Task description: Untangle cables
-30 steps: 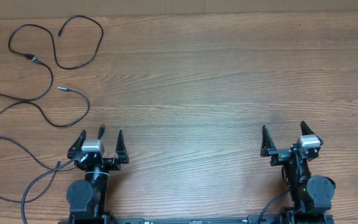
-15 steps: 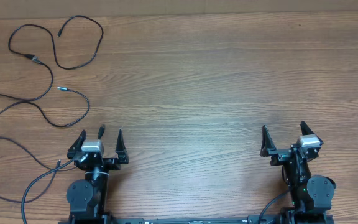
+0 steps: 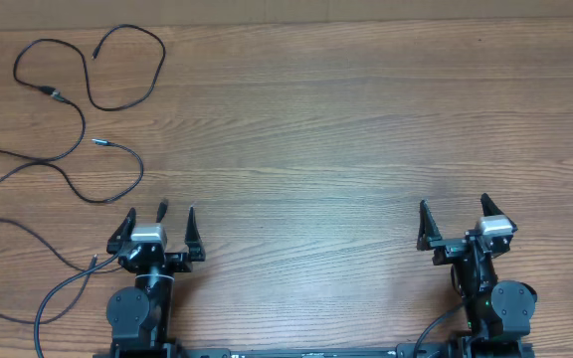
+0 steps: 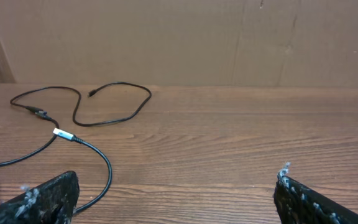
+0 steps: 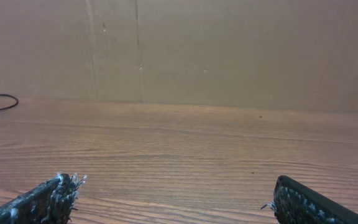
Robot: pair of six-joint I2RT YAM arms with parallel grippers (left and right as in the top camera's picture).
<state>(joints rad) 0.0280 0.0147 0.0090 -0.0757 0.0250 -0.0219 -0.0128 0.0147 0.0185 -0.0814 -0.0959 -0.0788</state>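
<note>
Cables lie as separate loose strands at the far-left part of the bench, unchanged since the earlier frame. Left tool and right tool: both spread wide, empty, unmoved.

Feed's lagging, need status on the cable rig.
Left gripper open, empty. Right gripper open, empty. Cables loose strands far left, untouched. Nothing blocking.

Overhead down; wrists low, forward; cables perhaps shared.
</note>
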